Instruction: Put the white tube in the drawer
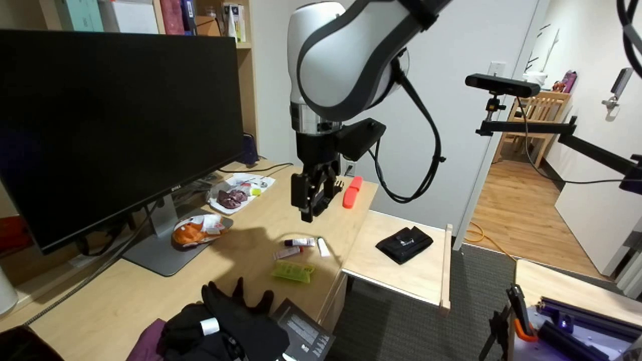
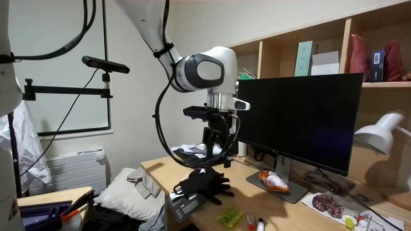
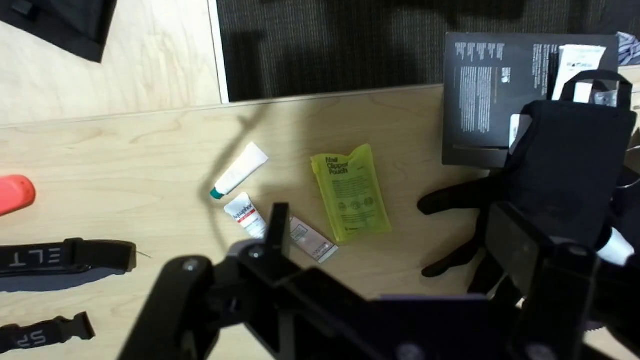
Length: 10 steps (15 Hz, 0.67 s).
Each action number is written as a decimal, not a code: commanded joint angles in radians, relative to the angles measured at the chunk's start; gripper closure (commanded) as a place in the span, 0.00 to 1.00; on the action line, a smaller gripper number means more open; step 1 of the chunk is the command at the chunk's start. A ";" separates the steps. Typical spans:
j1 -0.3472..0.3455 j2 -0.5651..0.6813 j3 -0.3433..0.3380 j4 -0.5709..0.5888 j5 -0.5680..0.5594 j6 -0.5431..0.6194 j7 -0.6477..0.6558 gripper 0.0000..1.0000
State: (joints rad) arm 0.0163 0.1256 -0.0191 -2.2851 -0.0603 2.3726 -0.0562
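The white tube (image 3: 242,168) has a smooth, plastic-looking skin with low sheen. Desk (image 3: 135,155) and drawer (image 3: 165,55) show smooth, grained wood. The pouch (image 3: 352,197) is glossy, translucent plastic; the glove (image 3: 570,165), matt cloth; the carpet (image 3: 325,55), rough and ribbed; the wrist collar (image 2: 219,101), bright metal.

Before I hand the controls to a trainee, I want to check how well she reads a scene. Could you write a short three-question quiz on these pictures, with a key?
1. Multiple choice: which of these lies in the pulled-out drawer?
a) yellow pouch
b) folded black item
c) purple scrunchie

2. True or false: the green-capped white tube lies on the desk, outside the drawer.

3. Short answer: is the pincer open or shut?

Key: 1. b; 2. true; 3. open.
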 commanded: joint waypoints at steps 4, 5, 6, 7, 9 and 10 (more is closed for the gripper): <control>-0.015 0.019 0.002 0.017 0.069 0.046 0.061 0.00; -0.023 0.036 -0.003 0.033 0.102 0.056 0.076 0.00; -0.026 0.046 -0.008 0.042 0.121 0.068 0.097 0.00; -0.033 0.071 -0.017 0.062 0.140 0.085 0.113 0.00; -0.042 0.118 -0.034 0.105 0.138 0.099 0.154 0.00; -0.046 0.144 -0.042 0.130 0.129 0.094 0.174 0.00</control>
State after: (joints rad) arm -0.0105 0.1836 -0.0504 -2.2309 0.0534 2.4478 0.0645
